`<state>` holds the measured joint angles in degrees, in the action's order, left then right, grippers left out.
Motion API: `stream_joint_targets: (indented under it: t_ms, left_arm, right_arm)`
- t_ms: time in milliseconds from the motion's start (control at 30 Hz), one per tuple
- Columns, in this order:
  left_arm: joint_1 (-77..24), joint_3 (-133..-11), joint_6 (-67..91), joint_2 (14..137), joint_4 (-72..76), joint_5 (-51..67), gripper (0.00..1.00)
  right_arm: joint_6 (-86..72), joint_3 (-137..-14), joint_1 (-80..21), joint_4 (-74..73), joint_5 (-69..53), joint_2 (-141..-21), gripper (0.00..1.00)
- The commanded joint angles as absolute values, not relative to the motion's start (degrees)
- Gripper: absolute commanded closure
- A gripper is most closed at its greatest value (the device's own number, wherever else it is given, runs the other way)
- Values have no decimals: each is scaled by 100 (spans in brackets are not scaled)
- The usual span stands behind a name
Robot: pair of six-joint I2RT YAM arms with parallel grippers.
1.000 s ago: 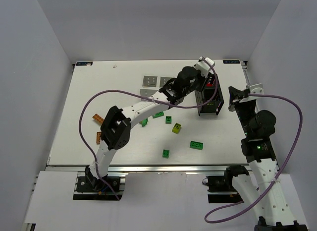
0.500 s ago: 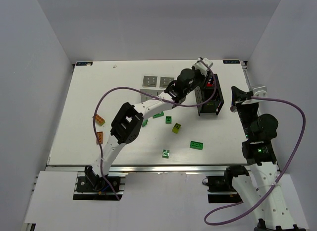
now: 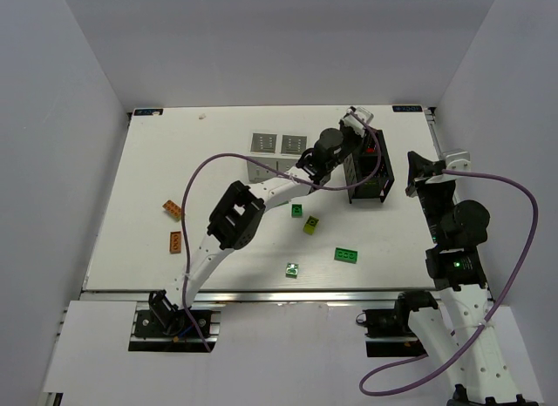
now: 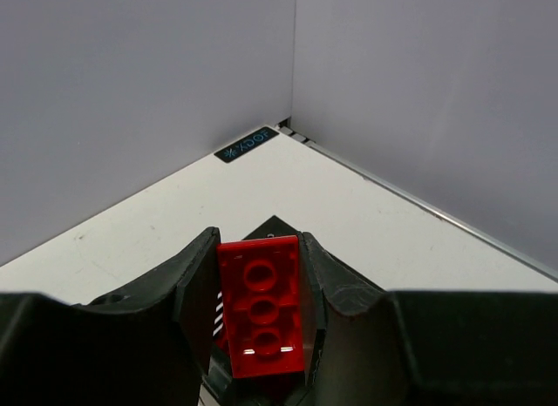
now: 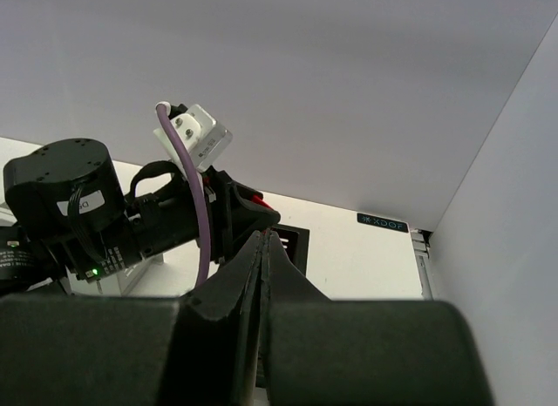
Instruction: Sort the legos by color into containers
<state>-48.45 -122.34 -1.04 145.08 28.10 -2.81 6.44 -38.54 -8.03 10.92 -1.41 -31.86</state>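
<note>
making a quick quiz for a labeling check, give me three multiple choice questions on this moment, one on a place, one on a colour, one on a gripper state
1. Where is the left gripper?
A) above the white box
B) above the black box
C) low over the loose pieces on the table

2. What colour is the brick between its fingers?
A) yellow-green
B) dark green
C) red

3. How is the right gripper?
A) shut, with nothing in it
B) open around a green piece
C) shut on a red piece

Answers:
1 B: the top view shows it reaching over the black box, and its wrist view shows dark slotted plastic under the fingers.
2 C: the left wrist view shows a red studded brick clamped between the fingers.
3 A: the right wrist view shows the fingers pressed together with nothing between them.
</note>
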Motion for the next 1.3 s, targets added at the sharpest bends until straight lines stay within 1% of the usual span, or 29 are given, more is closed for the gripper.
stream_joint_targets:
  t_ms: [0, 67, 233, 333, 567, 600, 700, 733, 900, 933, 967, 1067, 1267]
  left_arm:
    - [-4843, -12455, -62, 14449, 3277, -395, 97]
    - [-4843, -12349, -70, 14467, 3619, -448, 97]
    - [-4825, -12962, -62, 14809, 3358, -624, 95]
    - [-4834, -13017, -70, 14915, 3366, -668, 93]
    - [-4825, -13157, -70, 15082, 3278, -703, 81]
    - [-4825, -13149, -70, 15082, 3278, -703, 77]
    - [-4825, -13166, -70, 15082, 3278, -686, 71]
    - [-4816, -13175, -70, 15082, 3261, -686, 64]
    - [-4816, -13219, 105, 15029, 3138, -642, 53]
    - [-4816, -13219, 105, 15021, 3103, -642, 50]
    - [-4825, -13219, 105, 15003, 3085, -624, 45]
    - [-4825, -13219, 88, 14985, 3050, -650, 38]
    - [-4816, -13219, 44, 14880, 2980, -650, 36]
  right_arm:
    - [668, -3876, -835, 1415, -18, -3129, 100]
    - [677, -3876, -844, 1415, -26, -3120, 100]
    - [677, -3867, -844, 1424, -18, -3120, 100]
    - [677, -3858, -844, 1433, -26, -3094, 100]
    - [686, -3850, -844, 1441, -26, -3103, 100]
    - [686, -3850, -852, 1450, -26, -3103, 100]
    - [685, -3841, -853, 1459, -18, -3111, 100]
    - [686, -3841, -853, 1450, -18, -3111, 100]
    - [703, -3841, -853, 1459, -18, -3120, 100]
    - [703, -3841, -844, 1459, -26, -3129, 100]
    - [703, -3832, -852, 1459, -26, -3129, 100]
    - [712, -3832, -853, 1459, -26, -3138, 100]
    - [729, -3823, -852, 1459, -18, -3155, 100]
